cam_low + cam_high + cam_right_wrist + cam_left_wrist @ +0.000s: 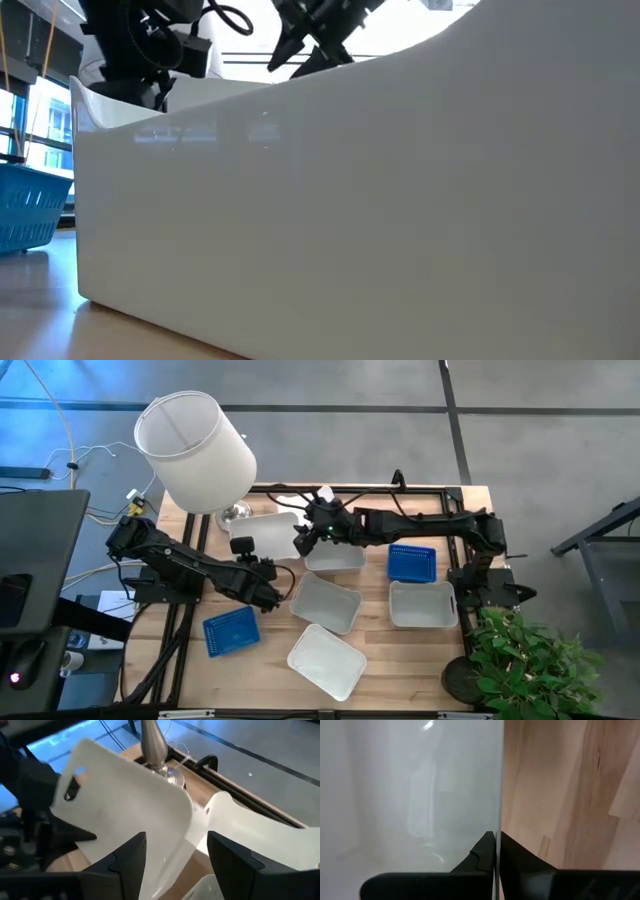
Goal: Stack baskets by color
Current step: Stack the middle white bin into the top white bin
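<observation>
At centre of the high view, on or above the wooden tabletop [372, 590]: eight baskets counted, six white and two blue.

White, six:
- upper-left white basket [268, 530], beside the lampshade [195, 450]; long axis across the frame.
- back white basket, at the back edge, behind the right end effector.
- upper-centre white basket [338, 557], long axis across the frame, partly under the right arm.
- centre white basket [326, 603], turned, long axis running from upper left to lower right.
- lower white basket [326, 660], near the bottom edge, likewise turned, long axis from upper left to lower right.
- right white basket [422, 605], squared to the tabletop, long axis across the frame.

Blue, two:
- right blue basket [412, 563], just above the right white basket.
- left blue basket [231, 631], at lower left, well apart from its twin, slightly turned.

All but the upper-left white basket resting open side up.

Left end effector [272, 597]: pressed together, pinching the thin wall of the upper-left white basket, one finger on each side of it.

Right end effector [303, 542]: fingers spread, poised between the upper-left and upper-centre white baskets, gripping nothing.

At lower right, off the tabletop: one potted plant [525, 660].
</observation>
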Tool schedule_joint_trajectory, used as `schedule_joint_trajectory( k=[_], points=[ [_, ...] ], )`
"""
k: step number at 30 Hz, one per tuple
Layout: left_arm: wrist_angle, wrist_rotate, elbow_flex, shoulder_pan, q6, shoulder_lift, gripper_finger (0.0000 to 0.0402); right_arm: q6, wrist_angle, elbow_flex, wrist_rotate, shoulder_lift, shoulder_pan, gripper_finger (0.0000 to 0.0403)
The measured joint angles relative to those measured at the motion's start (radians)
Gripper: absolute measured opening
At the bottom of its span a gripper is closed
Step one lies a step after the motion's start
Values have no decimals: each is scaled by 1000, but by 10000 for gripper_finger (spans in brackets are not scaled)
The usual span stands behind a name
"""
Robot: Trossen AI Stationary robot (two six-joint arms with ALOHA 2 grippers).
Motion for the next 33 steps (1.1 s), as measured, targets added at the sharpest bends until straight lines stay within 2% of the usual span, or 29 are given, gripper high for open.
schedule_joint_trajectory(
  k=[8, 12, 16, 22, 24, 28, 33],
  points=[
    [-1, -23, 52, -32, 8, 0, 0, 30, -4, 0, -7, 47, -20, 197],
    [0, -24, 63, -39, 18, 0, 0, 49, -8, 0, -47, 54, -31, 186],
    [2, -23, 63, -33, 26, 0, 0, 55, -9, 0, -73, 55, -37, 136],
    [13, -36, 66, -10, 36, 0, 17, 30, -7, 0, -69, 56, -42, 18],
    [18, -34, 66, -10, 46, 0, 28, 27, -7, 0, -66, 56, -41, 11],
    [44, 2, 66, -11, 117, 0, 60, 29, -11, 0, -64, 56, -40, 21],
    [116, 59, 66, -11, 181, 0, 110, 0, -12, 0, -34, 56, -39, 3]
  ],
)
